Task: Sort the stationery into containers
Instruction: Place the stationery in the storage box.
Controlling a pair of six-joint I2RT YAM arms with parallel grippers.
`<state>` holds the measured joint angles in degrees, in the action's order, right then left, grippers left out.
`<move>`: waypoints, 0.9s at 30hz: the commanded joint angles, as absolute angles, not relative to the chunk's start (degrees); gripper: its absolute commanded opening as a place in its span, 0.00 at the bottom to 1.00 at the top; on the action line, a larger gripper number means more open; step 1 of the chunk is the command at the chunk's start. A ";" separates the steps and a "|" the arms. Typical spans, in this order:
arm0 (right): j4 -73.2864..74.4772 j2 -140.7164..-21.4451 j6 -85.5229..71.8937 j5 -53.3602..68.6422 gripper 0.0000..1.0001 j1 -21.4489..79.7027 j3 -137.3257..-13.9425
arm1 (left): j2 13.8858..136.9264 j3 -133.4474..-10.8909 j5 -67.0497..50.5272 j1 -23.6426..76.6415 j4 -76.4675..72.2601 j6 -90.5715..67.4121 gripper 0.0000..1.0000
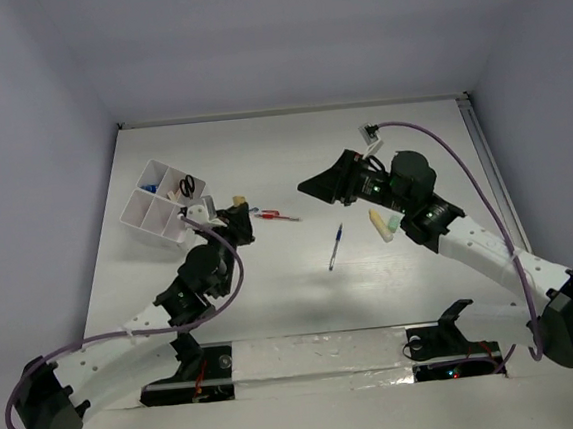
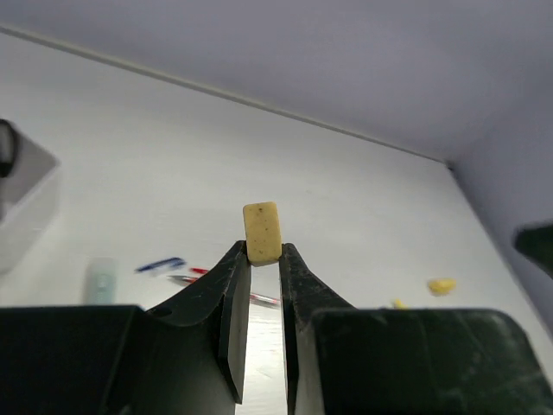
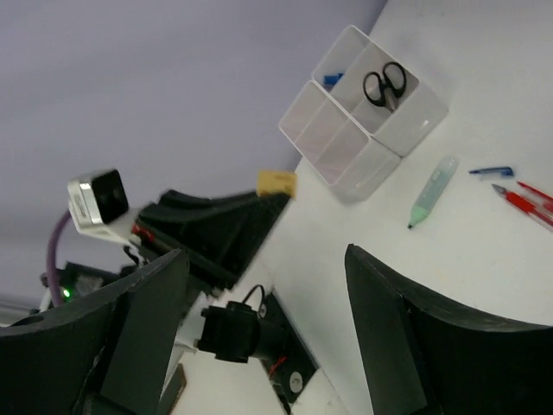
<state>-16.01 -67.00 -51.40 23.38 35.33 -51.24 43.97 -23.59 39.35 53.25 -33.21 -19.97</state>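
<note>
Pinching the tan eraser [image 2: 262,232] by just its lower edge in the left end effector [image 2: 263,252] beside the box [image 1: 151,226] near the bench [image 1: 304,303] far-left corner, with the right end effector [image 3: 266,259] gaping empty; could slip out early on that skimpy grip and land outside it.

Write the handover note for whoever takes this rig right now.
Left gripper: shut on the small tan rectangular eraser, held near the white plastic divided organiser box.
Right gripper: open, empty, above the table.
Done: black-handled scissors stand in one compartment.
Left: drop the eraser in. The thin red pen, blue pen and pale green marker lie loose on the table.
</note>
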 commanded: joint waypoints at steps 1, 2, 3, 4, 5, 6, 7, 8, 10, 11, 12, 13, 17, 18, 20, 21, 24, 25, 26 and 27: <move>-13.45 -65.31 -46.77 23.20 0.78 33.50 -46.68 | 40.18 -28.56 43.33 47.83 -20.59 -20.47 0.00; -12.84 -65.39 -45.71 23.20 0.78 32.79 -45.80 | 38.34 -28.83 43.94 46.68 -18.83 -22.91 0.00; -11.79 -65.39 -44.49 22.77 0.78 32.78 -44.66 | 37.54 -29.09 45.34 45.63 -15.42 -24.33 0.00; -9.78 -65.56 -41.43 22.33 0.78 32.78 -44.21 | 37.09 -29.61 44.57 41.61 -12.94 -26.26 0.00; -9.15 -65.74 -40.09 20.67 0.78 32.78 -43.77 | 37.09 -31.45 40.82 38.88 -8.74 -29.32 0.00; -8.62 -65.74 -38.86 19.78 0.78 32.78 -43.16 | 37.44 -32.60 38.26 35.98 -7.22 -29.88 0.00; -8.00 -65.74 -36.59 18.82 0.78 32.78 -42.02 | 38.05 -33.65 36.06 30.73 -5.47 -30.32 0.00; -8.17 -65.66 -35.61 16.81 0.78 32.78 -41.49 | 39.54 -36.45 34.12 28.33 -3.80 -30.76 0.00; -8.44 -65.83 -32.89 14.95 0.78 32.78 -39.82 | 41.47 -39.36 27.27 23.93 -0.10 -30.68 0.00; -8.79 -65.92 -31.91 14.51 0.78 32.78 -39.29 | 43.83 -42.68 24.81 19.47 1.74 -30.33 0.00; -9.57 -66.00 -30.95 14.15 0.78 32.78 -38.50 | 45.25 -44.63 19.65 17.07 4.54 -29.63 0.00; -11.67 -66.01 -30.42 13.80 0.78 32.78 -37.63 | 46.83 -46.48 17.34 14.70 6.14 -28.40 0.00; -14.67 -66.80 -30.41 12.75 0.77 32.78 -33.94 | 56.04 -55.08 5.82 4.68 11.50 -23.65 0.00; -14.68 -66.88 -30.58 12.66 0.77 32.78 -33.66 | 57.38 -55.98 3.80 1.18 13.08 -22.86 0.00; -14.24 -66.97 -30.59 12.22 0.77 32.26 -33.40 | 59.84 -57.73 -1.56 -1.66 14.15 -19.80 0.00; -14.50 -66.71 -30.50 12.22 0.77 32.26 -33.05 | 62.12 -58.35 -3.50 -3.50 15.89 -19.08 0.00; -14.85 -64.78 -30.67 12.04 0.77 32.26 -32.35 | 64.42 -59.24 -3.08 -5.09 16.70 -16.97 0.00; -14.85 -64.08 -30.76 12.22 0.77 32.26 -32.26 | 65.55 -59.59 -3.69 -6.58 17.22 -16.35 0.00; -14.85 -63.90 -30.85 12.22 0.77 32.26 -32.17 | 66.18 -59.59 -3.69 -7.20 17.23 -16.35 0.00; -14.85 -63.72 -30.94 12.30 0.77 32.26 -32.08 | 66.62 -59.50 -3.95 -7.82 17.23 -15.83 0.00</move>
<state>-10.68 -66.13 -31.88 13.28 32.58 -32.77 66.30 -56.82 -0.03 -5.87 15.40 -19.31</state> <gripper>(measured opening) 0.770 0.117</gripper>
